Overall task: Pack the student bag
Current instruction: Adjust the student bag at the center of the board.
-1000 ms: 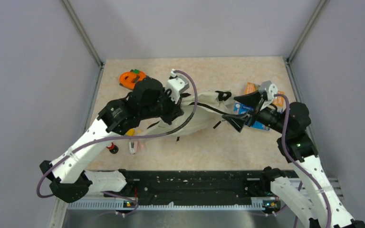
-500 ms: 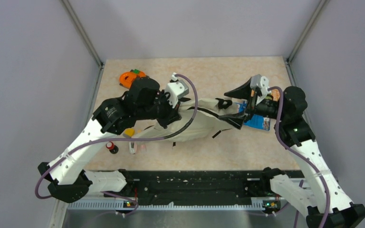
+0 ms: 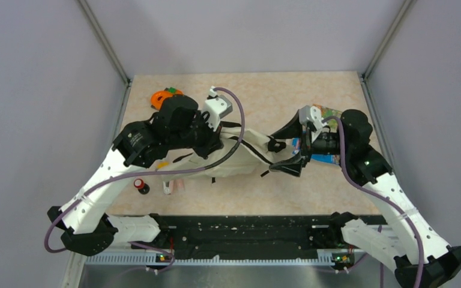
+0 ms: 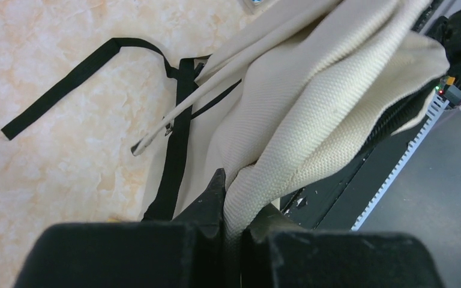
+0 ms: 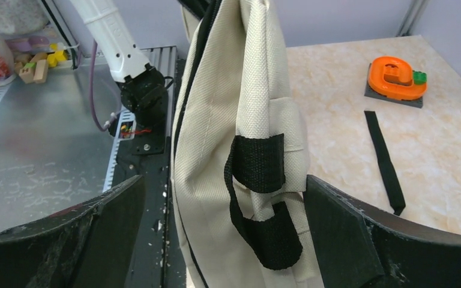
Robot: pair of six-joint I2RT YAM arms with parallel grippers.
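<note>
From above, the student bag [image 3: 240, 157] lies stretched across the middle of the surface [image 3: 288, 90], running from the left arm to the right arm. The left hand [image 3: 211, 141] is mostly hidden under its own wrist, down at the bag's left part. The right hand [image 3: 274, 153] has its fingers spread wide to either side of the bag's right end. Blue and orange booklets [image 3: 323, 157] lie under the right arm near the right edge. An orange gadget [image 3: 167, 96] sits towards the far left corner, and a small red and black item [image 3: 140, 186] lies near the left edge.

In the left wrist view, the left hand is clamped together on a fold of the cream cloth [image 4: 312, 120], which rises away from it. A black strap [image 4: 66, 90] trails flat over the surface.

In the right wrist view, the bag's end fills the gap between the two open fingers [image 5: 66, 240], with space only on the left side and the right finger's tip meeting its edge. A black loop [image 5: 258, 198] is sewn on that end. Beyond it a loose black strap [image 5: 384, 159] lies on the surface, near the orange gadget.
</note>
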